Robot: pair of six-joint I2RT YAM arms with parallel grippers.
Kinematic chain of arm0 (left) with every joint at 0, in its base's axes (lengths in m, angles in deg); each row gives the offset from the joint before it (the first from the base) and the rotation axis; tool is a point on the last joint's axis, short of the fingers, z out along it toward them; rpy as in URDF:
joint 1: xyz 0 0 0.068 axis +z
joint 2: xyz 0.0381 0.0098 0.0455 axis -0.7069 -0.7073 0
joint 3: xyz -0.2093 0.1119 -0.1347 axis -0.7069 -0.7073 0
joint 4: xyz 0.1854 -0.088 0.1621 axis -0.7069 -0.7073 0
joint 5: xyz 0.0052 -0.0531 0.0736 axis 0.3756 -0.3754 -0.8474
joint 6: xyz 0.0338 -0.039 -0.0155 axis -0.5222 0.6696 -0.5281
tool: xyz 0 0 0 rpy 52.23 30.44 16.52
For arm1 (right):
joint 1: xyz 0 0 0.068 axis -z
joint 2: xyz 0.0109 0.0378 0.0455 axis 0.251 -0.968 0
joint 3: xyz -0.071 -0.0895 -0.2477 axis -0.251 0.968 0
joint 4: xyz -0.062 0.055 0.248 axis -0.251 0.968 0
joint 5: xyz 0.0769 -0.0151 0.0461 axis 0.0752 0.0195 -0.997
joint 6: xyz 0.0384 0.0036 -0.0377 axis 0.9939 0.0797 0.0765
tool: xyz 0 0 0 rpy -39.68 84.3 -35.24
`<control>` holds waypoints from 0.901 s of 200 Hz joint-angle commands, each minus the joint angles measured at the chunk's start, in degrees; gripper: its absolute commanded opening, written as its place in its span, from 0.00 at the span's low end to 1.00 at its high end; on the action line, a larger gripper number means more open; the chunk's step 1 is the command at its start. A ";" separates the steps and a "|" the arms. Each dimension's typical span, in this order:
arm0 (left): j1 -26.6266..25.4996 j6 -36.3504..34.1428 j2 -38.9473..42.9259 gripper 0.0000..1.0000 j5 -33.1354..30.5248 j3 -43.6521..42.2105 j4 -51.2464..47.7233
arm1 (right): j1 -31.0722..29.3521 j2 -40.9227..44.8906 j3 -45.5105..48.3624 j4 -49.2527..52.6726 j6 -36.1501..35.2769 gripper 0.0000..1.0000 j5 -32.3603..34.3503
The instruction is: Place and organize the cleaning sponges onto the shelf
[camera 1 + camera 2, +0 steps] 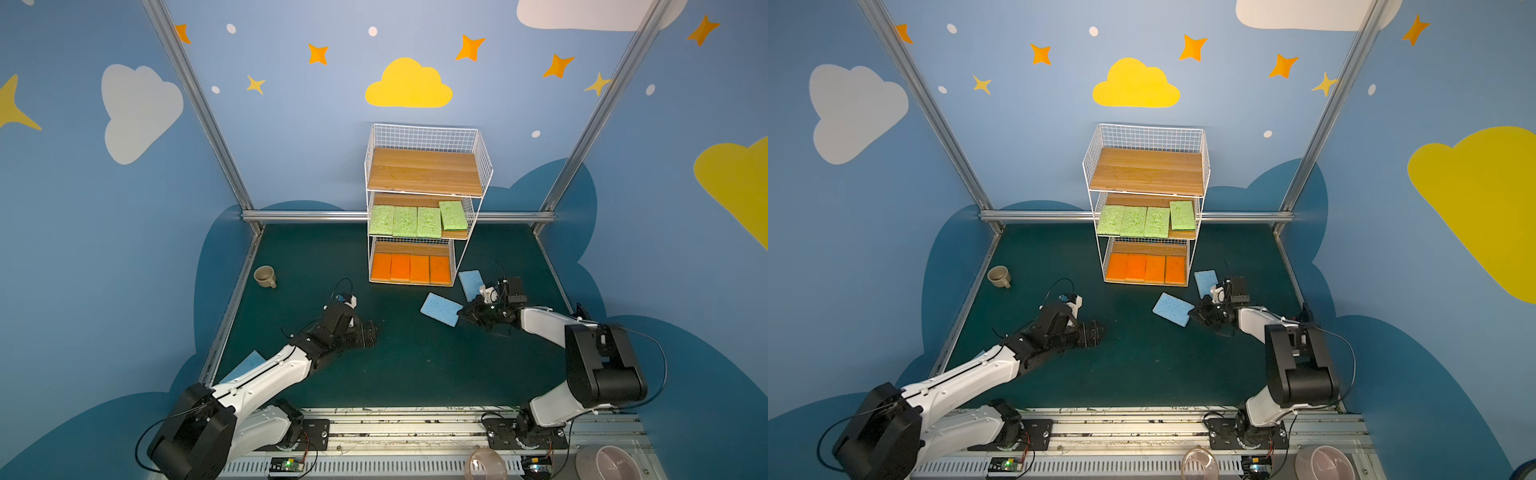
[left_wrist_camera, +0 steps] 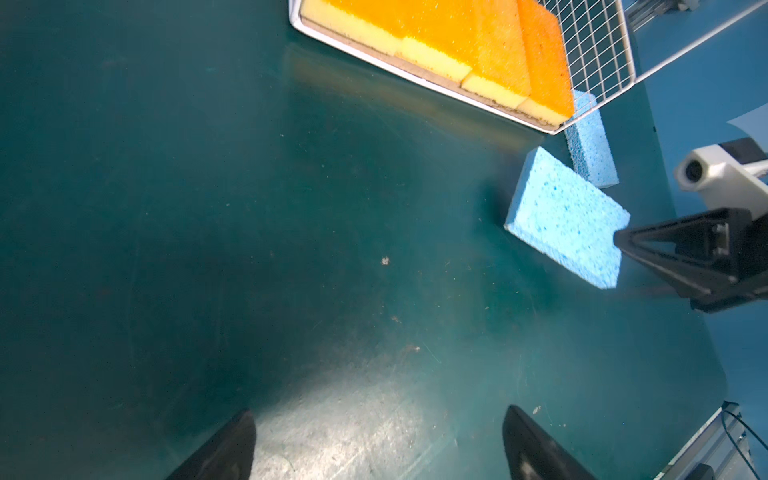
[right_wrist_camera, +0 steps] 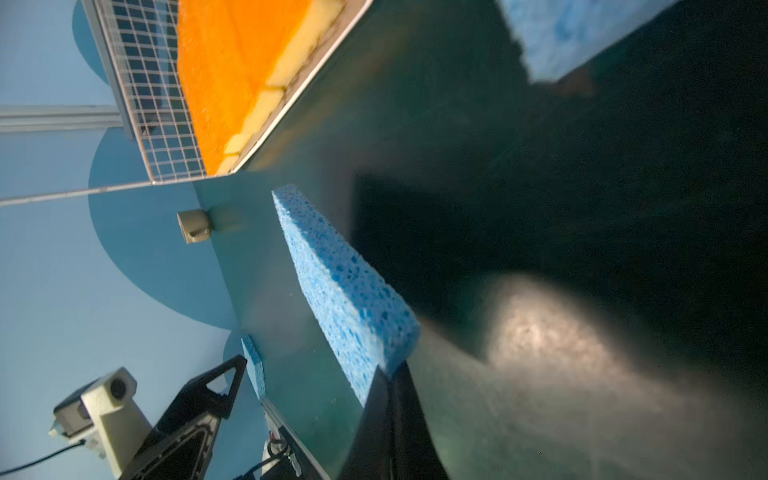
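The left wrist view misses a blue sponge that a top view shows under the left arm, far from the shelf. We count three blue (one clamped in the right gripper), four green sponges mid-shelf, four orange sponges below. Left gripper fingers apart.

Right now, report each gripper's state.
Left gripper: open, holding nothing.
Right gripper: shut on one end of a blue sponge.

Eight sponges shelved, blue sponge tilted
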 commanded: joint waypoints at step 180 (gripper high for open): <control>-10.31 -1.61 -2.31 0.03 0.05 -6.42 4.16 | -17.64 -0.97 -0.34 -0.58 1.98 0.00 3.86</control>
